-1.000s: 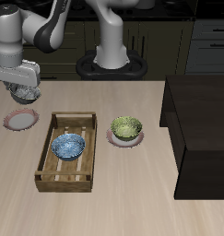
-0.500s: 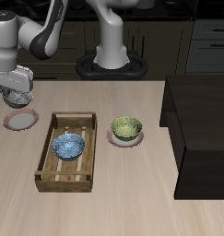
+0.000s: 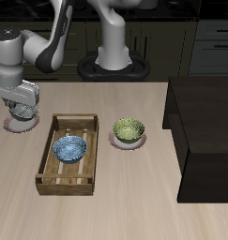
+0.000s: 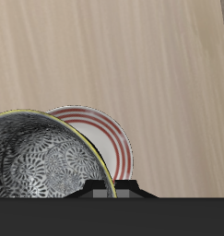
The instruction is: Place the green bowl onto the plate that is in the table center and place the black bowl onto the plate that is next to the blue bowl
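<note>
Nearest the table's front edge, the wooden tray [image 3: 44, 167] holds the blue bowl [image 3: 69, 149].

Beside the tray, toward the table's middle, the green bowl [image 3: 128, 128] sits on a plate [image 3: 116, 141]. Behind the tray's far corner, the gripper [image 3: 24, 110] grips the black bowl [image 4: 44, 166], patterned inside, just above the red-rimmed plate [image 4: 112, 143].

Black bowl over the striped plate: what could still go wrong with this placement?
1. In the wrist view the black bowl sits off-centre over the red-rimmed plate, covering one side of it. Released here, it may land on the rim and tip or slide off.
2. The gripper hangs close to the wooden tray holding the blue bowl; a sideways correction could knock the tray wall.
</note>
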Robot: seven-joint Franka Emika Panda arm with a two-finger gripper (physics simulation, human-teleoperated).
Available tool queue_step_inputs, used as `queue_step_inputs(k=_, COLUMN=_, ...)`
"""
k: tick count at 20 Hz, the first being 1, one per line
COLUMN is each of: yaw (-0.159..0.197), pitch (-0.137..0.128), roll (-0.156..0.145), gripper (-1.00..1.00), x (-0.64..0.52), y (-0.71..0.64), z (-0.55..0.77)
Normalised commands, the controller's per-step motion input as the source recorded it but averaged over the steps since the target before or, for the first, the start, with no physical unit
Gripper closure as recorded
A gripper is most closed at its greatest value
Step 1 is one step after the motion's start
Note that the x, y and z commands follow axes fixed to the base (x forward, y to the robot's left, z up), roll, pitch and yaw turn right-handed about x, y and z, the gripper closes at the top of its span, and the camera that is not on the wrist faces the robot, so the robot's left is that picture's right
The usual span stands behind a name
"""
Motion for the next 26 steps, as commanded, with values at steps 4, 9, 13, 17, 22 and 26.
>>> queue_step_inputs(k=4, yaw=0.002, pitch=0.045, roll=-0.004, gripper=1.00, x=0.02, y=0.02, z=-0.31)
queue_step_inputs(k=9, yaw=0.045, pitch=0.007, roll=-0.017, gripper=1.00, x=-0.02, y=-0.01, z=-0.18)
queue_step_inputs(k=13, yaw=0.065, pitch=0.016, roll=-0.030, gripper=-1.00, x=-0.03, y=0.11, z=-0.19)
queue_step_inputs(k=17, yaw=0.035, pitch=0.009, roll=0.003, gripper=-1.00, x=-0.03, y=0.10, z=-0.10)
queue_step_inputs(k=22, yaw=0.010, pitch=-0.023, roll=-0.023, gripper=-1.00, x=-0.08, y=0.05, z=0.27)
queue_step_inputs(k=26, yaw=0.032, pitch=-0.109, roll=-0.064, gripper=-1.00, x=-0.29, y=0.15, z=0.83)
